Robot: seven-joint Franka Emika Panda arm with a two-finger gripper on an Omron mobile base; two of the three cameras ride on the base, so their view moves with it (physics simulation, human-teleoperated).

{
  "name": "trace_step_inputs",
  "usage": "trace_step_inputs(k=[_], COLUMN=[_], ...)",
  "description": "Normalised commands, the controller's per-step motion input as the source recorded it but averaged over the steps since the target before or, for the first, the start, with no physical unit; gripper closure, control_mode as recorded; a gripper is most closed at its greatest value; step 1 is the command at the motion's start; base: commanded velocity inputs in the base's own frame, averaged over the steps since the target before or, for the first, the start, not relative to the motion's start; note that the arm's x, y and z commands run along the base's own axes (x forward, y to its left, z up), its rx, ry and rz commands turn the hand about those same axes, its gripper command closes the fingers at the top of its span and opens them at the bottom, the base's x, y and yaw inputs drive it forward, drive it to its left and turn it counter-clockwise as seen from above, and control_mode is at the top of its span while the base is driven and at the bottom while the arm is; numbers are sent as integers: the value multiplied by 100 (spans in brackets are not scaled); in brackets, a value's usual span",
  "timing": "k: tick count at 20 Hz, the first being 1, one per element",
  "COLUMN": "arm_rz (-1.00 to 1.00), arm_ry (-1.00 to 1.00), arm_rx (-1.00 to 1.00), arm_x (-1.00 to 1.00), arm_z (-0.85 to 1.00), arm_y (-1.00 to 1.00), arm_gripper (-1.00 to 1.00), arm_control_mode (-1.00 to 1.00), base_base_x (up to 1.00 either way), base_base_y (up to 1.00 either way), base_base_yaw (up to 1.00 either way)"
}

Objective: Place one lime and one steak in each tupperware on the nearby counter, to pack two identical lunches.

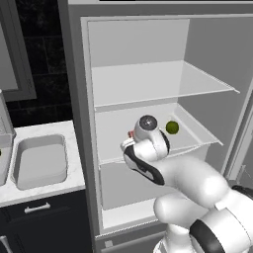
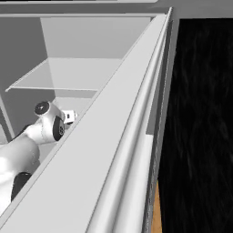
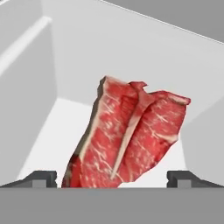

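We have the gripper (image 3: 112, 177) reaching into the fridge (image 1: 148, 59) over its middle shelf (image 1: 118, 133), and the steak (image 3: 127, 135) lies directly ahead of it between the two finger tips, which stand wide apart and grasp nothing. In the hand view its long axis, marked by the pale bone, runs away from us, leaning slightly right. A lime (image 1: 172, 127) sits to the right on the same shelf. A tupperware (image 1: 40, 160) waits on the counter (image 1: 49, 190) to the left.
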Motion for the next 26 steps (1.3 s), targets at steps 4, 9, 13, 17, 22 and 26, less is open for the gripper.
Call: trace_step_inputs(k=[4,9,13,17,22,26], arm_rz=[5,6,6,7,4,4], arm_ry=[0,0,0,0,-5,-11], arm_rx=[0,-2,-7,-4,-1,-3], arm_x=[47,34,0,2,0,-1], arm_z=[-27,-28,-10,-6,2,0], arm_y=[6,11,25,11,0,0], arm_gripper=[-100,-100,-100,-100,-100,-100], arm_control_mode=[-100,-100,-100,-100,-100,-100], base_base_x=[0,0,0,0,0,0], base_base_y=[0,0,0,0,0,0], base_base_yaw=[0,0,0,0,0,0])
